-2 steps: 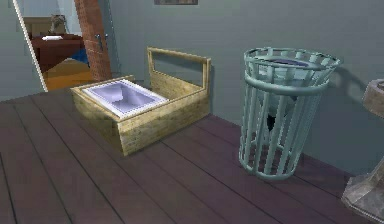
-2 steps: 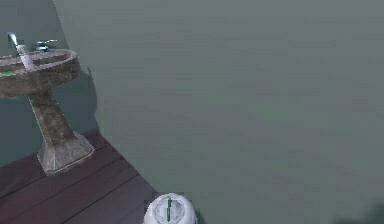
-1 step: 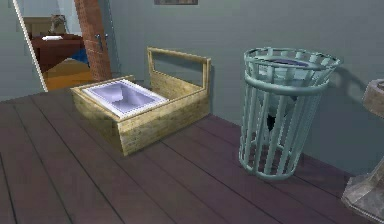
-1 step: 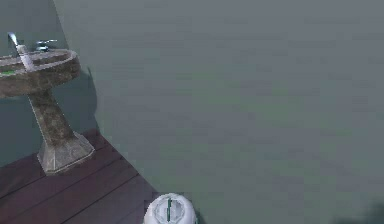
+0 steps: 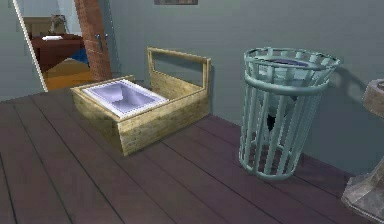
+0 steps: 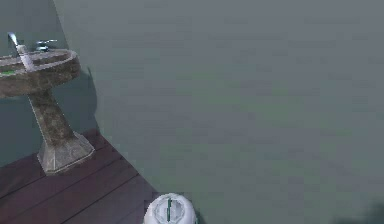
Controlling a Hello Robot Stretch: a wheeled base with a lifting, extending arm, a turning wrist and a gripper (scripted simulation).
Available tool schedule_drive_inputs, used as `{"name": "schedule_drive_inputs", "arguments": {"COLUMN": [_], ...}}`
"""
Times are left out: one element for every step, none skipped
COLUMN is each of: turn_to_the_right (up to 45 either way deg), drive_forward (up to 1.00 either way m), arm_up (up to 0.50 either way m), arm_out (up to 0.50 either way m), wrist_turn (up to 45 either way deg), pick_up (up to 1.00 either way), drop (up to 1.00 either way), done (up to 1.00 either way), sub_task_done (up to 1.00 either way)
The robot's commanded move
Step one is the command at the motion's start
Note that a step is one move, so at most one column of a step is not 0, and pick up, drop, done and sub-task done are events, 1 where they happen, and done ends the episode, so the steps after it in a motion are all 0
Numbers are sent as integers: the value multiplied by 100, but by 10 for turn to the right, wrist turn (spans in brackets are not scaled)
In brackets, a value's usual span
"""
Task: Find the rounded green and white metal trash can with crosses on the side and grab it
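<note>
A small rounded white thing with a green mark on top [image 6: 168, 210] sits on the dark plank floor at the arm side view's bottom edge, close to the grey-green wall. Its sides are cut off by the picture's edge, so I cannot tell whether they carry crosses. A taller pale teal trash can [image 5: 284, 110] made of upright slats, with a pale liner inside, stands by the wall at the forward view's right.
A wooden box with a white tray inside [image 5: 140, 103] lies on the floor ahead, its lid raised. A stone pedestal sink [image 6: 42, 100] stands at the arm side view's left, and its edge [image 5: 372, 150] is at the forward view's right. An open doorway [image 5: 62, 50] is at far left.
</note>
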Motion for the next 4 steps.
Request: {"name": "schedule_drive_inputs", "arguments": {"turn_to_the_right": [0,0,0,0], "drive_forward": [0,0,0,0], "arm_up": [0,0,-30,0], "arm_out": [0,0,0,0], "wrist_turn": [450,240,0,0], "pick_up": [0,0,0,100], "drop": [0,0,0,0], "done": [0,0,0,0], "sub_task_done": [0,0,0,0]}}
